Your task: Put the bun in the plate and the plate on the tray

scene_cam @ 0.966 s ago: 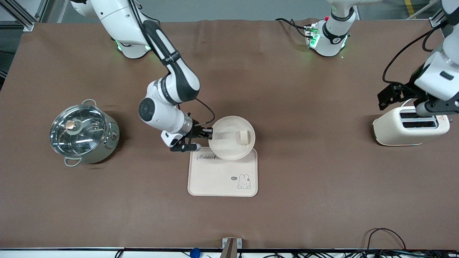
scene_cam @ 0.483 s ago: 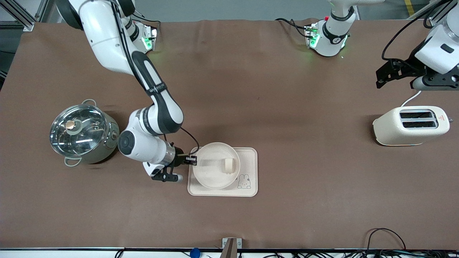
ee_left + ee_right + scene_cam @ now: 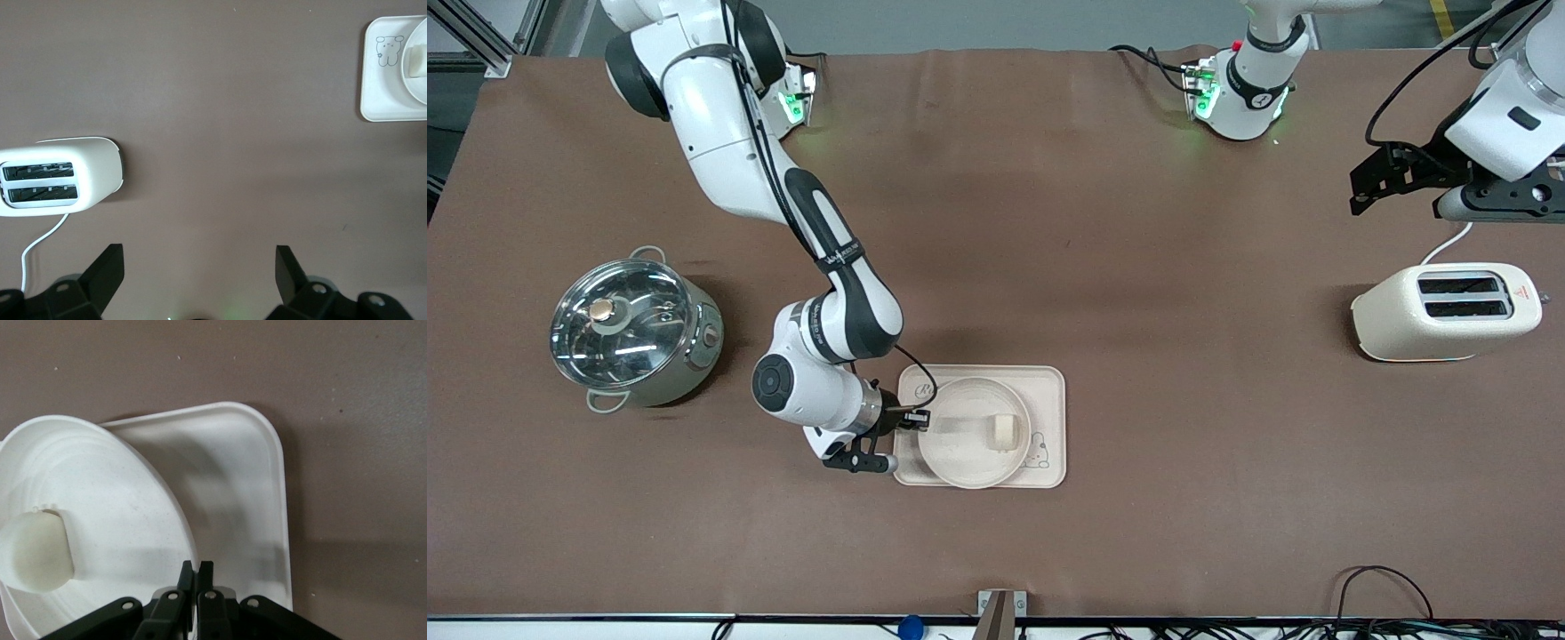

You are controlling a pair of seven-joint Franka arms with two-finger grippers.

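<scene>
The round cream plate (image 3: 971, 436) is over the cream rectangular tray (image 3: 1049, 391), with the small pale bun (image 3: 1004, 432) in it. My right gripper (image 3: 916, 419) is shut on the plate's rim at the side toward the right arm's end of the table. In the right wrist view the gripper (image 3: 198, 565) pinches the plate's rim (image 3: 133, 513), the bun (image 3: 35, 550) lies in the plate and the tray (image 3: 247, 487) lies under it. My left gripper (image 3: 1360, 191) is open and empty, held high over the table near the toaster; in its wrist view it (image 3: 200, 267) shows open.
A cream toaster (image 3: 1445, 311) stands at the left arm's end of the table, also in the left wrist view (image 3: 57, 180). A steel pot with a glass lid (image 3: 633, 329) stands at the right arm's end. The tray's corner with the rabbit drawing shows in the left wrist view (image 3: 387, 73).
My right gripper has carried the plate with the bun from the tray's farther edge to over the tray, toward the front camera. My left gripper has drawn away from the toaster.
</scene>
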